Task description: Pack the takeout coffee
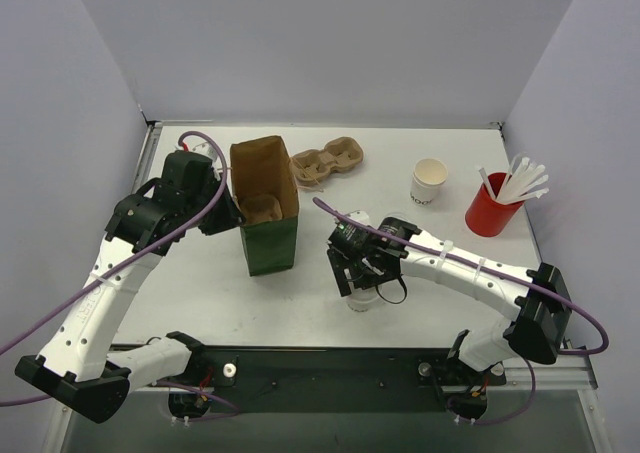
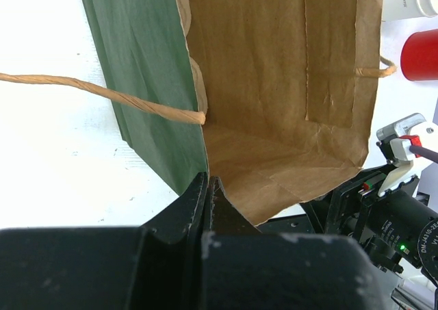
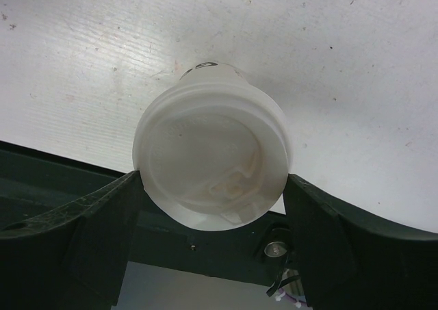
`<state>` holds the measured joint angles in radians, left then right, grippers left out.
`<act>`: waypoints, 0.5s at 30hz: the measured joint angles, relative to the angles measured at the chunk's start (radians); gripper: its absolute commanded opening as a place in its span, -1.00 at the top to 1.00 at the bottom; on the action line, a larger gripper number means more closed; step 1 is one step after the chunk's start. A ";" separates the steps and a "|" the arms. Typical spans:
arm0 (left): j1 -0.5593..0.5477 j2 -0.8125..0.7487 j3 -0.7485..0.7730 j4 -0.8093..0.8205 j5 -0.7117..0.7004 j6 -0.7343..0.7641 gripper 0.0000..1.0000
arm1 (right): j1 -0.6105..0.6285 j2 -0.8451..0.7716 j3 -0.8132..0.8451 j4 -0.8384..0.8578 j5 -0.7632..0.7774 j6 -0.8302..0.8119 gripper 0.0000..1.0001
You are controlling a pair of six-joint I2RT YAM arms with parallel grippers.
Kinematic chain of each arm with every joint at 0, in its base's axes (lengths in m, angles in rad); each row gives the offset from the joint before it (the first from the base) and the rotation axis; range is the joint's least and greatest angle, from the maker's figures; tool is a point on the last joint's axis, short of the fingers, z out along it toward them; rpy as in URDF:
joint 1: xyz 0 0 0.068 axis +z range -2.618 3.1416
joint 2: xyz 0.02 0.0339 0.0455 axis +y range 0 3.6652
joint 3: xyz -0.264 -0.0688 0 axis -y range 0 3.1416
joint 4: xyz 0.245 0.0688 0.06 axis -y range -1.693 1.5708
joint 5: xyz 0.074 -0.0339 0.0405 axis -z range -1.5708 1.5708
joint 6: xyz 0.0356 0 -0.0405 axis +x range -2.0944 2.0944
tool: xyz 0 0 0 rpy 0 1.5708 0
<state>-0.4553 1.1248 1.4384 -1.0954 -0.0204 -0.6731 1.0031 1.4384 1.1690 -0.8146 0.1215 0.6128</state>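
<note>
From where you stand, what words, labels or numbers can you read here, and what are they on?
"DM-J4310-2E", cut off by the picture's edge: on the right arm's black motor housing, left wrist view.
Dark print on the open white cup: too small to read.
Dark mark on the wall of the takeout coffee: blurred, unreadable.
No print shows on the paper bag or the red cup.

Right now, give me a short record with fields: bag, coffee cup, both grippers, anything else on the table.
bag: green paper, upright, open, left of centre
coffee cup: white, lidded, upright, near the front edge
left gripper: shut on the bag's rim
right gripper: straddling the coffee cup, grip unclear
also there: cardboard tray, open white cup, red cup with straws
</note>
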 measured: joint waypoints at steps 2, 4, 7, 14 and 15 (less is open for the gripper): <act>0.000 0.000 0.000 0.000 0.000 0.000 1.00 | 0.000 0.000 0.000 0.001 0.003 0.003 -0.44; 0.000 0.000 0.000 0.000 0.000 0.000 1.00 | 0.000 0.000 -0.001 0.003 0.005 0.008 -0.39; 0.000 0.000 0.000 0.000 0.000 0.000 1.00 | 0.000 0.000 -0.003 0.004 0.006 0.012 -0.31; 0.000 0.011 0.006 -0.002 0.005 0.029 1.00 | 0.000 -0.008 -0.004 0.004 0.013 0.022 -0.22; 0.000 0.021 0.016 -0.006 0.006 0.041 1.00 | 0.000 -0.012 -0.004 0.003 0.015 0.024 -0.21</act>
<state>-0.4553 1.1461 1.4540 -1.1019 -0.0147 -0.6319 1.0031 1.4261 1.1652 -0.8112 0.1364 0.6365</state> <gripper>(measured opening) 0.025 0.709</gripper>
